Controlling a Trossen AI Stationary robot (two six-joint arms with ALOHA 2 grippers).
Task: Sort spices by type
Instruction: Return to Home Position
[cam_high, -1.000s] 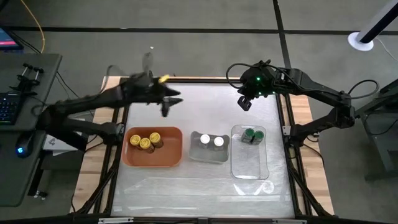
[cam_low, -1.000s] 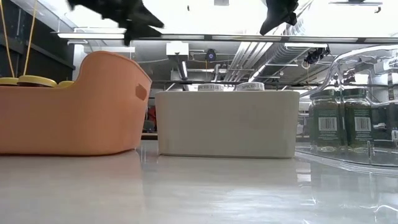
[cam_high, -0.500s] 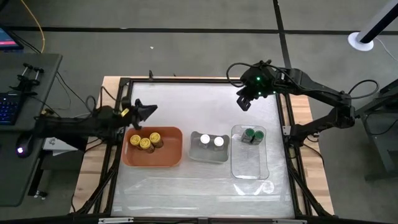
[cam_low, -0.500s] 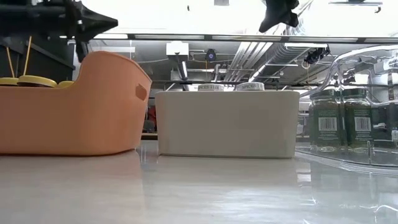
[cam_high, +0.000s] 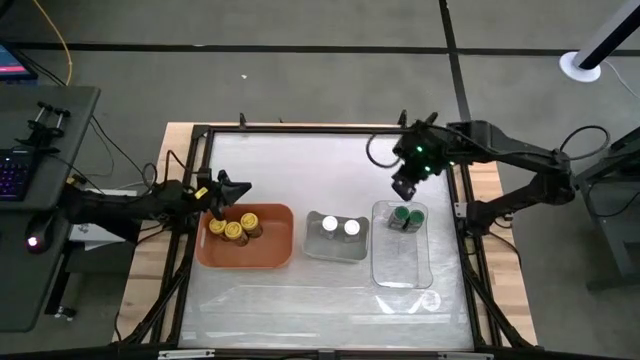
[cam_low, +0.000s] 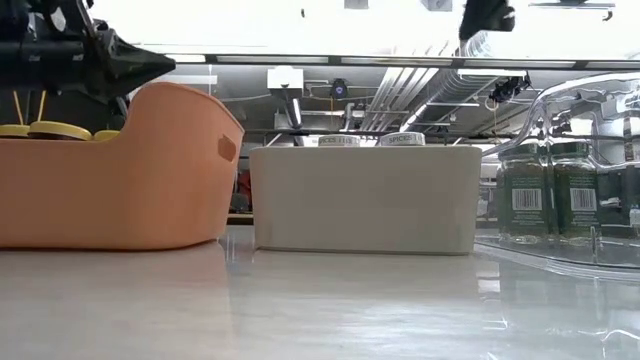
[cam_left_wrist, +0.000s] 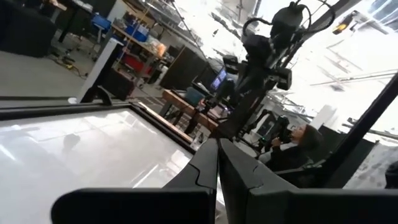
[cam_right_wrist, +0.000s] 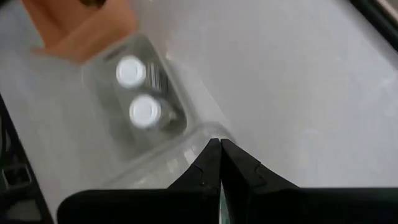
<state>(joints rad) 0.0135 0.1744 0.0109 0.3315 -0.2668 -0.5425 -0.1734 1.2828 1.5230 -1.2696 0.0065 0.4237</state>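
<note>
Both jaws are closed tight, holding nothing. The left jaws hang at the left edge of the desk (cam_high: 330, 160), beside the orange plastic tray (cam_high: 278, 255) of yellow-lidded spice jars (cam_high: 232, 228). The right jaws hover by the far end of the clear tray (cam_high: 400, 265), which holds the green-lidded jars (cam_high: 405, 216). The white-lidded jars (cam_high: 338, 226) sit in the grey tray (cam_high: 312, 246). If the right arm retreats low, it could clip the green lids. A second ago the left arm reached farther over the desk.

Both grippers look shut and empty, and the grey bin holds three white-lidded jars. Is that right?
Not quite: the grey bin holds two white-lidded jars, not three, as the high view shows. The rest stands: the left gripper and the right gripper are both shut and empty.
</note>
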